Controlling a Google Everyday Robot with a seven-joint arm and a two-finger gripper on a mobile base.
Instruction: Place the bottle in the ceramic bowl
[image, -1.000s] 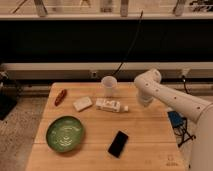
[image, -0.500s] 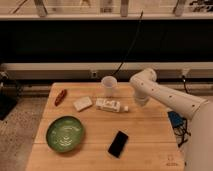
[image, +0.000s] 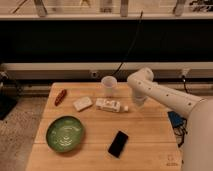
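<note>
The bottle (image: 111, 105) is white with a printed label and lies on its side near the middle of the wooden table (image: 150, 140), its narrow cap pointing right. The green ceramic bowl (image: 65, 134) sits at the front left with nothing in it. My gripper (image: 138, 100) hangs from the white arm (image: 165, 95) that reaches in from the right. It points down just to the right of the bottle's cap, close above the table and apart from the bottle.
A white cup (image: 108, 85) stands just behind the bottle. A flat white block (image: 82, 103) lies to the bottle's left, and a red object (image: 60, 96) lies farther left. A black phone (image: 118, 143) rests near the front. A dark cable runs down behind the table.
The arm and gripper have shifted a little to the left, closer to the bottle's cap. The bottle, bowl and other things have not moved.
</note>
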